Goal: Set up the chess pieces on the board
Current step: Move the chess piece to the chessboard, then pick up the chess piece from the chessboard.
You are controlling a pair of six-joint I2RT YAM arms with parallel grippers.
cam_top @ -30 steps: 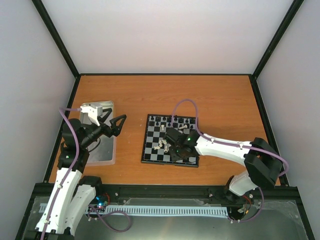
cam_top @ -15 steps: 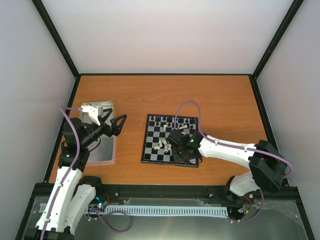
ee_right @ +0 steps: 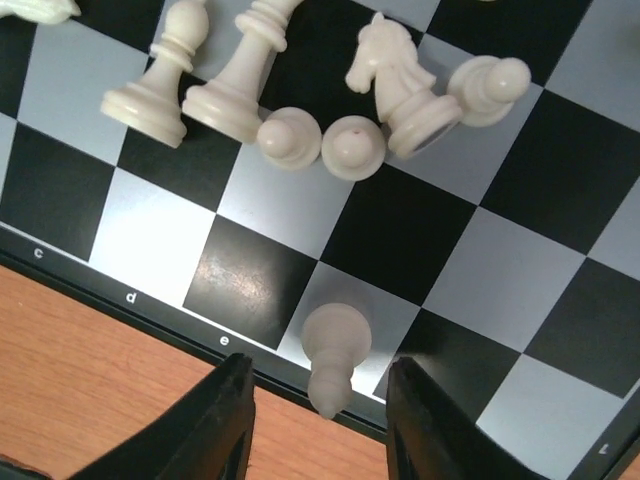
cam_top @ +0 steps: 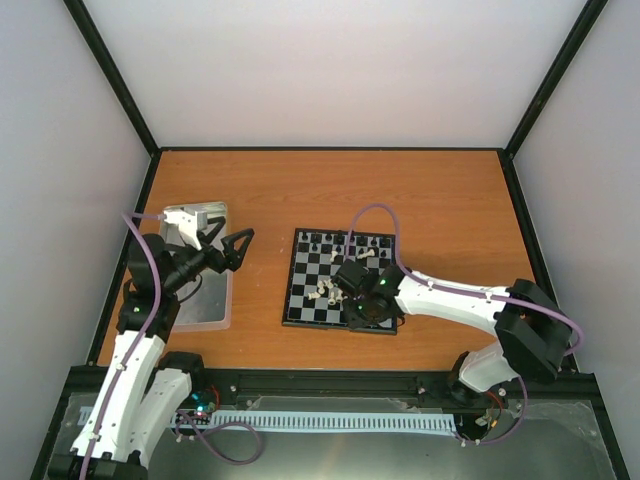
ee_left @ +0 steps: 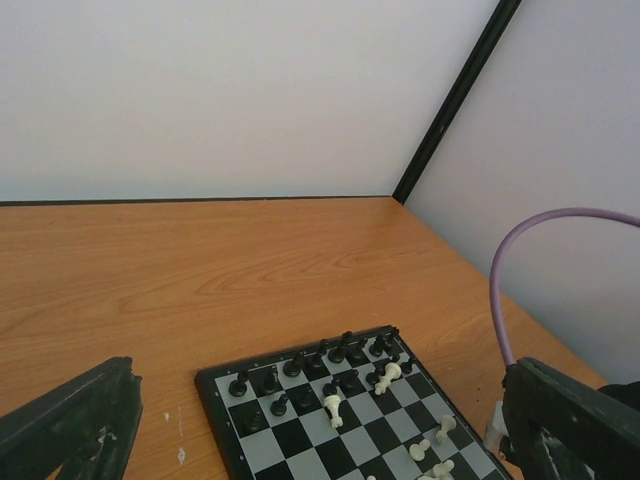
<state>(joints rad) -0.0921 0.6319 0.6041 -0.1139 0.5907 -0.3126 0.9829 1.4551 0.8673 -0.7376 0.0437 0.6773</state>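
The board (cam_top: 303, 292) lies mid-table, with black chess pieces (cam_top: 326, 243) along its far rows and white ones (cam_top: 325, 291) loose near the middle. My right gripper (cam_top: 363, 306) hovers low over the board's near edge. In the right wrist view it (ee_right: 318, 378) is open, its fingers (ee_right: 225, 425) either side of an upright white pawn (ee_right: 336, 350) on a pale near-row square, not touching it. More white pieces (ee_right: 240, 85) crowd the squares beyond, some tipped over. My left gripper (cam_top: 232, 250) hangs open and empty left of the board (ee_left: 300, 445).
A clear plastic tray (cam_top: 208, 308) sits at the table's left, under the left arm. The right arm's purple cable (cam_top: 372, 215) loops above the board's far side. Black frame posts and white walls enclose the orange table (cam_top: 440, 210).
My right gripper has opened, letting go of the white pawn, which now stands on the near row. The right wrist shifted slightly right. The left arm stayed still.
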